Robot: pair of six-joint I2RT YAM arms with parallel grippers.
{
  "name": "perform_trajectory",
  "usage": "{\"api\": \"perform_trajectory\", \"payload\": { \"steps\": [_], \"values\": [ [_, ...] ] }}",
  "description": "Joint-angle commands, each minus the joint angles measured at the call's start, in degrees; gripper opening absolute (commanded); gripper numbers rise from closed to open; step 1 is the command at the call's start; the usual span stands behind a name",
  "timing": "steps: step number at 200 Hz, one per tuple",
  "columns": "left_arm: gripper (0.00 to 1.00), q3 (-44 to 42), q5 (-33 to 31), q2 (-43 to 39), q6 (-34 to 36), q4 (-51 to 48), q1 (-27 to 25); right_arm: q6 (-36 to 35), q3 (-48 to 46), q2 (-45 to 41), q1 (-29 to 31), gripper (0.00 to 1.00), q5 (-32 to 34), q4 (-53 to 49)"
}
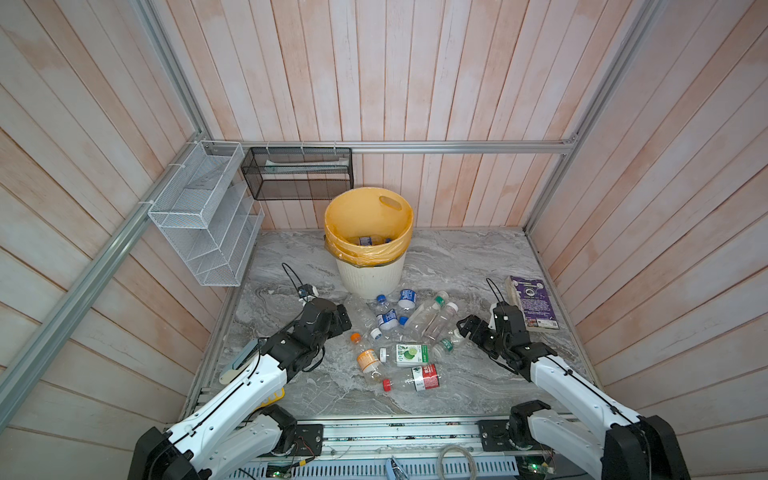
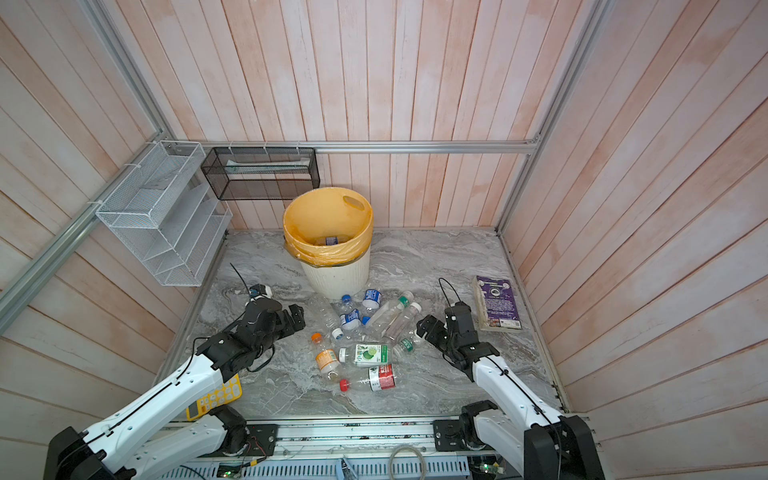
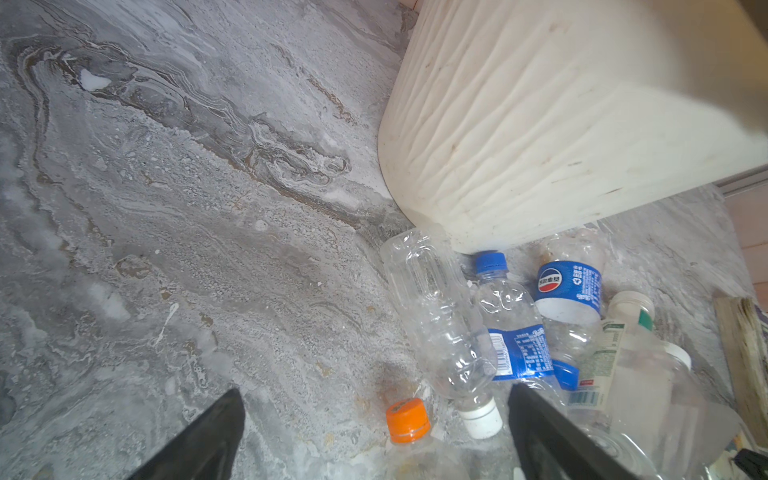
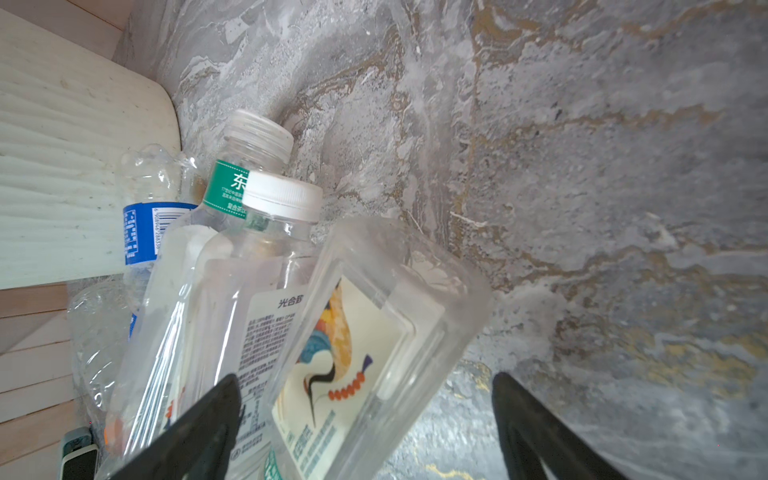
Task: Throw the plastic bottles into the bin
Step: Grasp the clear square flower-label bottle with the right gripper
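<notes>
Since the right gripper [image 4: 365, 380] has its jaws spread either side of a square clear bottle [image 4: 374, 332] at the pile's right edge, the step in hand looks like a pick, best done by closing squarely on its flat faces, clear of the white-capped bottle [image 4: 266, 257] lying against it. The other plastic bottles [image 1: 388, 320] lie scattered on the worktop [image 1: 478, 266] just near of the bin [image 1: 370, 278], which stands far and central with a few already inside. The left gripper [image 1: 345, 319] hangs at the pile's left edge, jaws spread and empty.
</notes>
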Motion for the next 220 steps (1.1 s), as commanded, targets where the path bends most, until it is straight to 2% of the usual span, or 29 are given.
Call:
{"api": "perform_trajectory", "payload": {
  "steps": [1, 42, 62, 96, 118, 154, 175, 196, 220],
  "values": [
    [1.0, 0.97, -0.59, 0.72, 1.15, 0.62, -0.35, 0.9, -0.48, 1.93, 0.0, 0.94, 0.52, 3.26],
    [1.0, 1.23, -0.61, 0.73, 1.32, 0.53, -0.41, 1.91, -0.72, 6.44, -0.15, 0.88, 1.37, 4.31],
    [1.0, 1.12, -0.79, 0.63, 1.24, 0.29, -0.43, 2.12, -0.94, 7.58, -0.36, 0.78, 2.6, 4.45],
    [1.0, 1.12, -0.97, 0.18, 1.1, -0.25, -0.4, 1.98, -1.73, 7.4, -2.33, 0.71, 3.68, 4.79],
    [1.0, 1.0, -1.14, 0.01, 1.06, -0.52, -0.41, 0.64, -2.33, 7.11, -3.91, 0.62, 3.71, 4.72],
    [1.0, 0.92, -1.32, 0.01, 0.71, -1.05, -0.38, -1.27, -3.58, 6.56, -6.07, 0.56, 3.31, 4.45],
    [1.0, 0.84, -1.49, -0.12, 0.54, -1.21, -0.42, -2.38, -4.0, 5.75, -6.3, 0.59, 2.95, 4.53],
    [1.0, 0.75, -1.32, 0.1, 0.36, -1.08, -0.42, -3.15, -3.69, 6.27, -6.31, 0.74, 3.27, 3.75],
    [1.0, 0.55, -0.97, 0.31, 0.04, -0.97, -0.42, -4.6, -2.17, 6.94, -6.3, 0.8, 3.71, 2.79]
  ]
}}
